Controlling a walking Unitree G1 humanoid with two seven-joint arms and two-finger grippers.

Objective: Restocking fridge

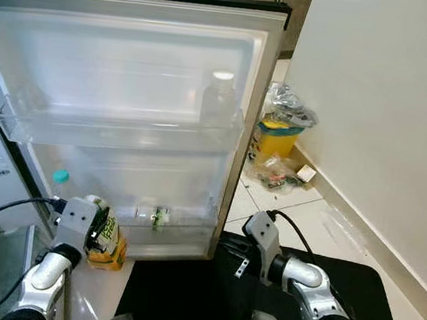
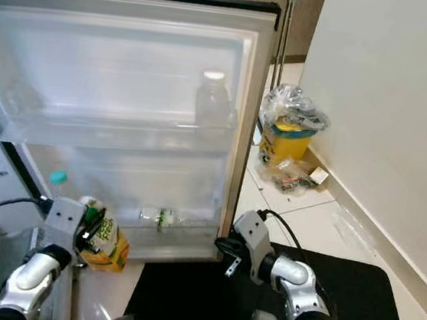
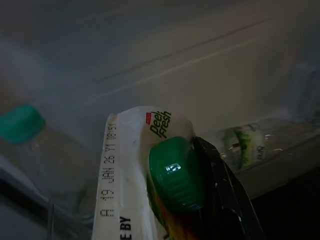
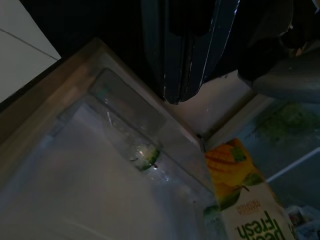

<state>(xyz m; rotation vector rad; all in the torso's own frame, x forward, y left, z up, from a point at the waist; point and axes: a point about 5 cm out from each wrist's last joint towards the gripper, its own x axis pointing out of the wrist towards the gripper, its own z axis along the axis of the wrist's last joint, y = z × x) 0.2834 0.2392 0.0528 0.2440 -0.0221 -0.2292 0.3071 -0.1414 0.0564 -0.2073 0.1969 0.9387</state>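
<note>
Left end effector (image 1: 99, 233), lower left of the head view, clamped on a Peel Fresh juice carton (image 1: 108, 243); one black finger (image 3: 225, 190) lies against the green screw cap (image 3: 175, 172) in the wrist view. The carton hangs just before the lower door shelf (image 1: 178, 229) of the open fridge door (image 1: 126, 111).

Handling, as judged: a gable-top paperboard carton, smooth and waxy, stiff at its folds but yielding on the flat panels; if full, fairly heavy, so it could tilt or slip. The flat sides below the gable offer the surest hold.

Right end effector (image 1: 234, 249), lower centre, hovers near the door's lower corner; its finger state cannot be told.

Shelves are translucent moulded plastic. A clear bottle with white cap (image 1: 219, 99) stands on the upper shelf, a teal-capped bottle (image 1: 60, 183) at the lower left.
</note>
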